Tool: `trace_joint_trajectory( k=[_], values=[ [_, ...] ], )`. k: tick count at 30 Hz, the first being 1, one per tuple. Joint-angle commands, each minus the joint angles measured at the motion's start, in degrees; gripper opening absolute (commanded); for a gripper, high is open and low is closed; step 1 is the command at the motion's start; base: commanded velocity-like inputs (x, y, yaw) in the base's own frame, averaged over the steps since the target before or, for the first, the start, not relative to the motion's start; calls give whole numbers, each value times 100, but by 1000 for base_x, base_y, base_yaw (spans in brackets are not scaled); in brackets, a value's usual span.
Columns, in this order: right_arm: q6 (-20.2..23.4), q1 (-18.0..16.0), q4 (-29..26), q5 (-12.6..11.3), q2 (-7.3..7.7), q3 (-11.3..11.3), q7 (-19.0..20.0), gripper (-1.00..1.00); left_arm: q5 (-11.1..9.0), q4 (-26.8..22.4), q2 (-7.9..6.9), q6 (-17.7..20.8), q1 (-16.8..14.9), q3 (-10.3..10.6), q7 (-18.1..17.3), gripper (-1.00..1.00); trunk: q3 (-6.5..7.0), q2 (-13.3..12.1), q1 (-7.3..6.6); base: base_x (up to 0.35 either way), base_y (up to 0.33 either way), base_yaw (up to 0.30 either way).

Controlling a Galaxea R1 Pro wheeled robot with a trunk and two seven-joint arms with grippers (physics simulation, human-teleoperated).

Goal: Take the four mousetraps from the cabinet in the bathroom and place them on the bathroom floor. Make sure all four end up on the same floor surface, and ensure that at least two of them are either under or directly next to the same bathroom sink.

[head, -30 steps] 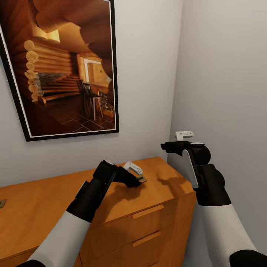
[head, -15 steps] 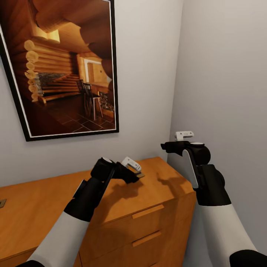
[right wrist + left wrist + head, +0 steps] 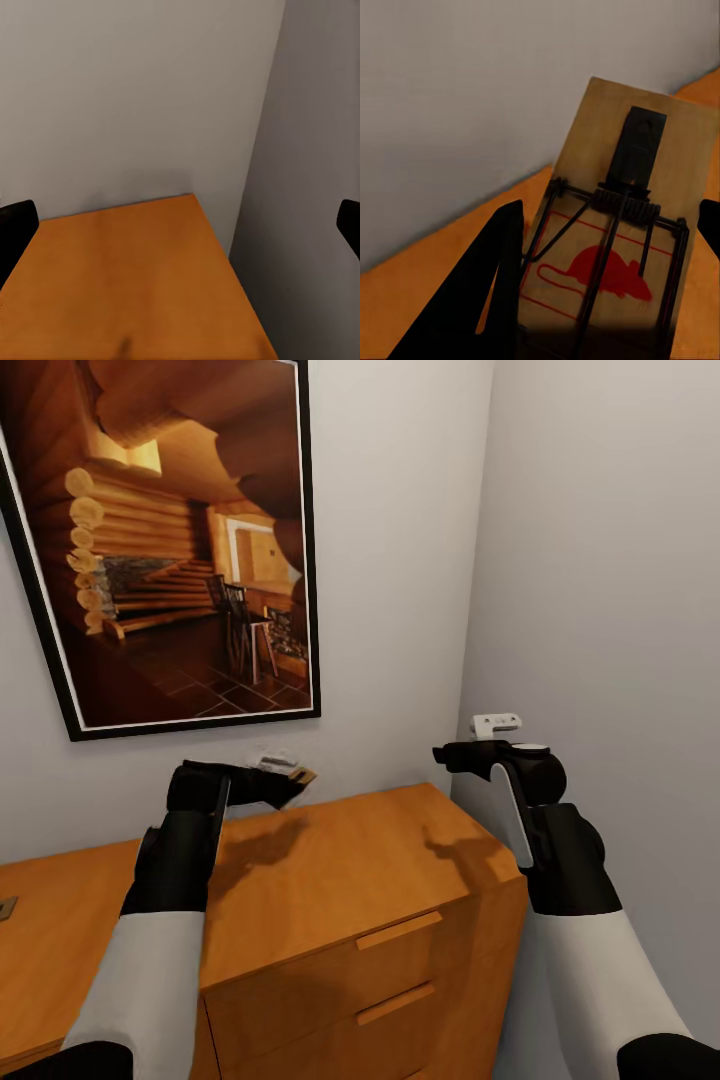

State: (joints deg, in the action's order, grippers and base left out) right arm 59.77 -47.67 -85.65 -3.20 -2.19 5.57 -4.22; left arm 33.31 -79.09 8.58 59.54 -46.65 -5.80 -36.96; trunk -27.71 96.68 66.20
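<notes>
Mousetrap (image 3: 619,225) pinched in left fingers (image 3: 472,300) above orange dresser (image 3: 330,880) | right fingers (image 3: 15,225) spread wide, empty

Soft, even light renders everything sharp and glare-free, both arms casting faint blurred shadows on the orange dresser (image 3: 330,880), while the mousetrap's (image 3: 619,225) near edge perhaps sinks into shade.

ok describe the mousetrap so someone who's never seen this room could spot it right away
Find the orange wooden dresser beneath the framed cabin picture. Above its top, near the wall, the left gripper is shut on the mousetrap. It is a small tan wooden slab with dark wire springs and a red mouse printed on it, lifted off the dresser.
</notes>
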Motion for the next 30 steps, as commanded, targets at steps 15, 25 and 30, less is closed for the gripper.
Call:
trace_joint_trajectory(
  k=[15, 25, 30],
  values=[
    [23, -5, -4, -28, -91, 166, -90, 100, 929, -447, 45, 46, -71, -726, 260, -100, -7, 4, 0, 0, 0, 0],
    [23, -5, 4, -35, -160, 577, -80, 100, 1087, -500, 120, 46, -72, -724, 224, -100, -7, 4, 0, 0, 0, 0],
    [23, -5, 5, -21, -268, 609, -79, 100, 1071, -487, 138, 46, -72, -727, 207, -100, -7, 4, 0, 0, 0, 0]
  ],
)
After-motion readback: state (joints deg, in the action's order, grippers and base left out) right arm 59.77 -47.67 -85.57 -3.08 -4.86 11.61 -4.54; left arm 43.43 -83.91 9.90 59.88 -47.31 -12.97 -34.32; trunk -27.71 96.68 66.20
